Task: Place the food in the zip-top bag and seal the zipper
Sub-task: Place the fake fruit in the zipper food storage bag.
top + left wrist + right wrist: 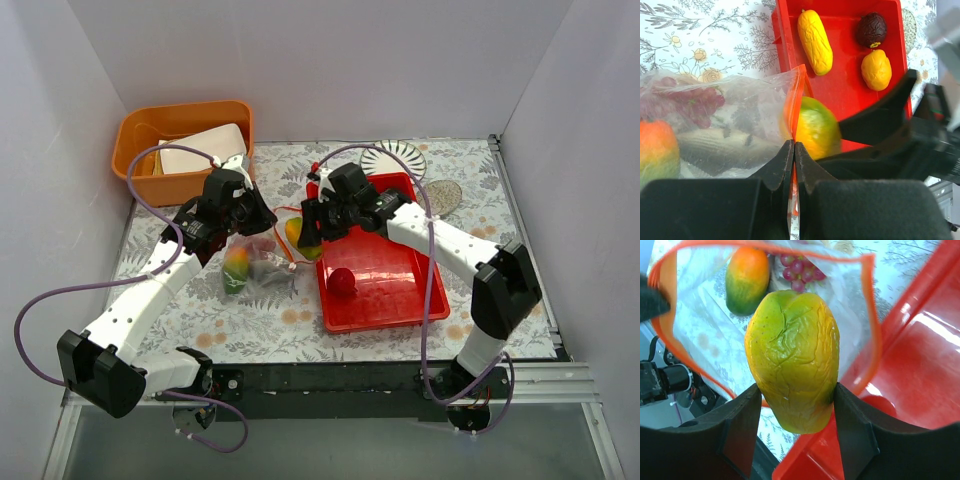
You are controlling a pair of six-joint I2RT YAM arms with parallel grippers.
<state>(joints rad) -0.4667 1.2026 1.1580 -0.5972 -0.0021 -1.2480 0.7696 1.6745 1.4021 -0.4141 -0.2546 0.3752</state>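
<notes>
My right gripper (796,405) is shut on a yellow-green mango (792,360), holding it at the open mouth of the zip-top bag (700,325). The zipper (875,330) rings that mouth. My left gripper (794,145) is shut on the zipper (796,100), holding the mouth edge up. Inside the bag lie an orange-green mango (746,277), purple grapes (800,267) and a grey fish-like piece (715,147). A red apple (342,281), corn (815,41), a dark plum (871,29) and an orange mango (876,69) sit in the red tray (400,300).
An orange bin (140,140) holding a white object (205,150) stands at the back left. A striped plate (395,158) lies behind the tray. White walls close in the table on three sides.
</notes>
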